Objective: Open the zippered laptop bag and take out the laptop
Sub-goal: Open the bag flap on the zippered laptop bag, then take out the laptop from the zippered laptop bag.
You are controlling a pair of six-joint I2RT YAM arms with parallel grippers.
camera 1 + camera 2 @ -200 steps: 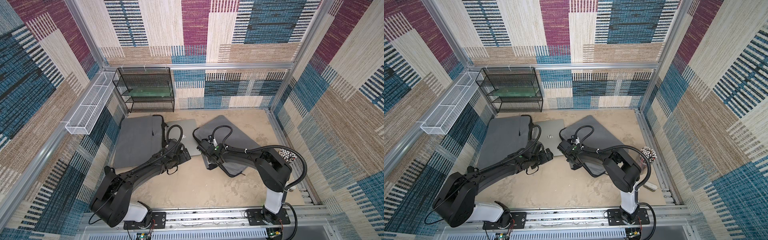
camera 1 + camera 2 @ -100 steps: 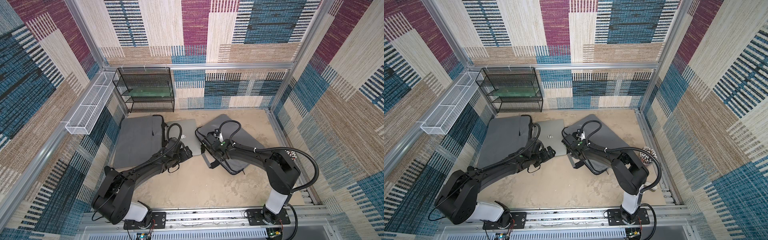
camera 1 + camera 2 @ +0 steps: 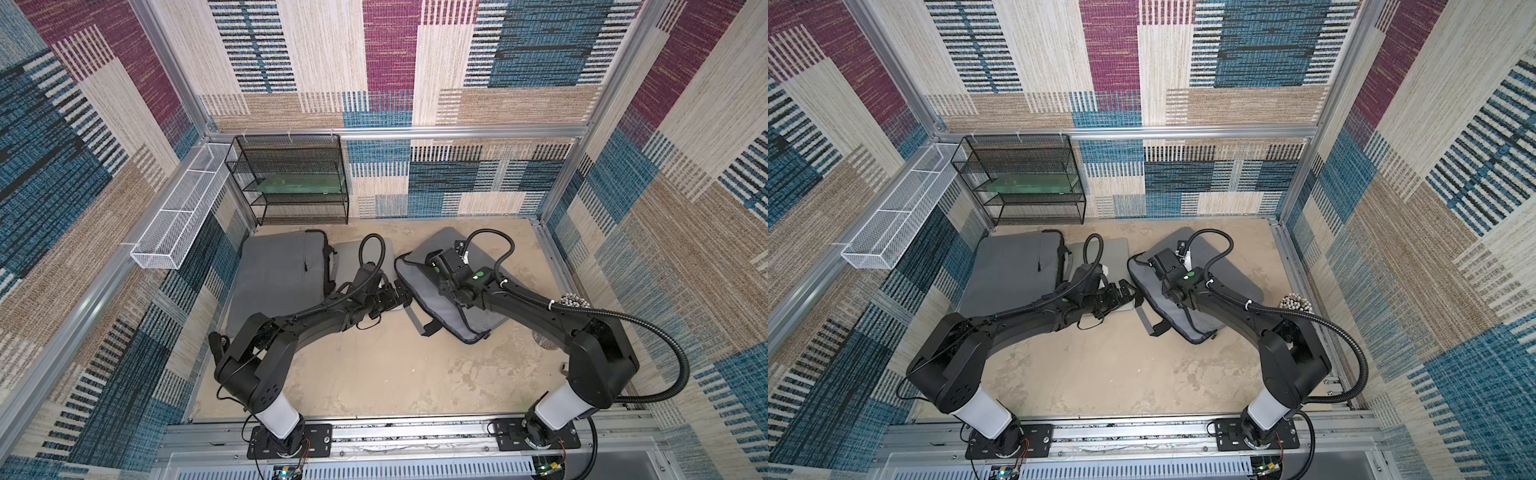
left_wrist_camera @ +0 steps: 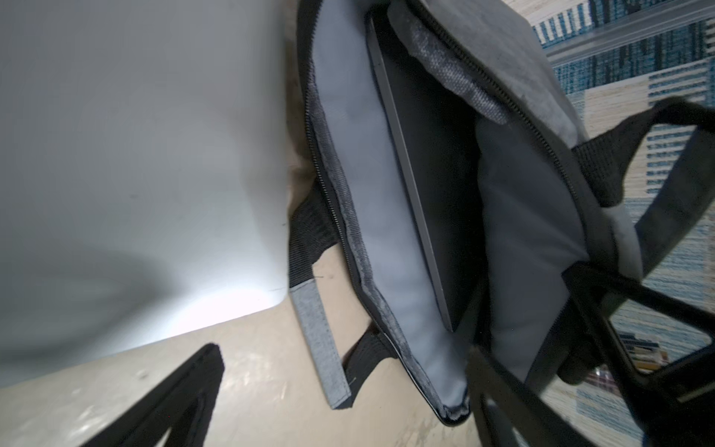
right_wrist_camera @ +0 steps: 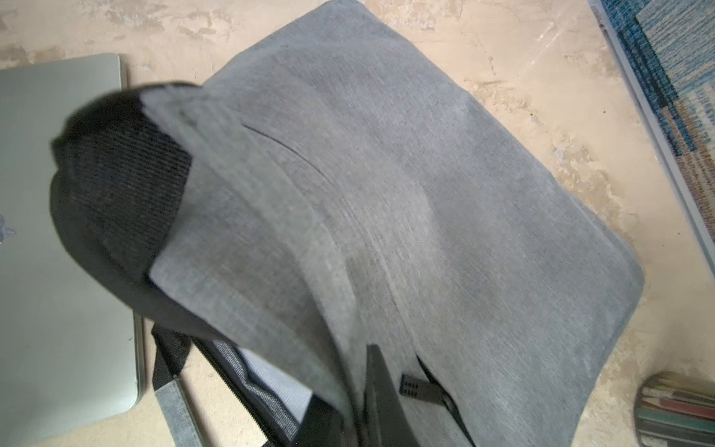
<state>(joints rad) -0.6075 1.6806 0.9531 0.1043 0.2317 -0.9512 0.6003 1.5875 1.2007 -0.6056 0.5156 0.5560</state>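
Because the right fingers (image 3: 431,262) are clenched on the upper flap of the bag (image 3: 434,311) and hold it raised, the bag's mouth gapes toward the left arm. The dark laptop (image 4: 421,174) shows inside, lying against the pale lining and set back from the zip. Its long edge runs along the mouth, parallel to the zip teeth. The left fingers (image 3: 400,296) are spread wide and grasp nothing. They sit just outside the bag's lower lip and face into the opening, so this is the nearer free arm. I judge the coming move to be a reach over that lip to pinch the near long edge, then a pull straight out across the mouth. A silver laptop (image 3: 347,266) on the worktop (image 3: 374,374) just beside the bag narrows the way out.
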